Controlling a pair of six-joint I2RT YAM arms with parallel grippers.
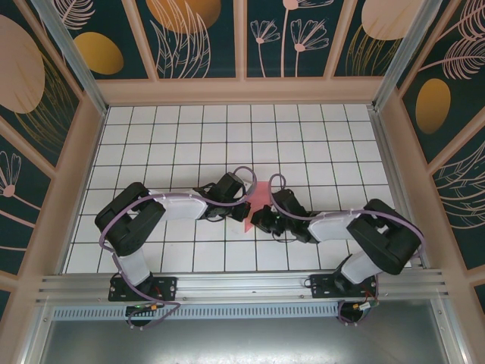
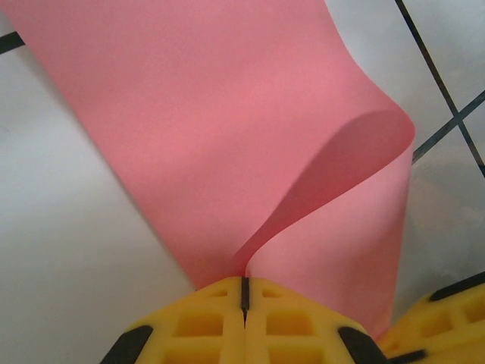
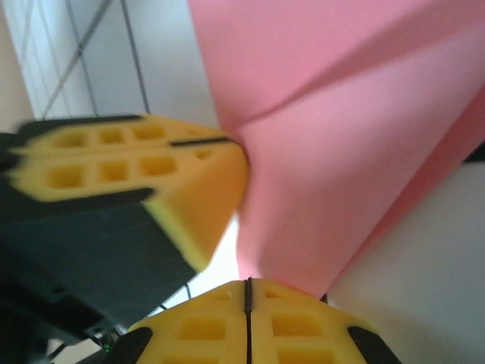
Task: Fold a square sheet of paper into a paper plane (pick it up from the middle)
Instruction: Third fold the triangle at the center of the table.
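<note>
Yellow fingers (image 2: pixel 197 326) of the left gripper (image 2: pixel 244 292) sit closest to the left wrist lens. They are pressed together with only a thin seam between them and clamp one edge of the sheet of paper (image 2: pixel 227 129). The sheet is salmon pink. Beside its flat part, one flap curls up and over in a soft loop, with no sharp crease at the curl. It cannot be told whether the flat part rests on the table (image 2: pixel 68 250).

From the right wrist, the right gripper (image 3: pixel 248 292) is likewise closed on the sheet's edge, its fingers meeting at a narrow seam. The left gripper's tip pinches the paper just beside it, at the point where a fold line runs off across the sheet.

From overhead, the sheet sits at mid-table between the two grippers, which meet at it from left and right. Its visible part is a narrow wedge. The long axis runs far to near on a slight slant. The broad end lies away from the arm bases, and the narrow end points toward them and a little left. The tiles are white with black grid lines. The walls (image 1: pixel 61 114) carry a leaf and flower pattern.
</note>
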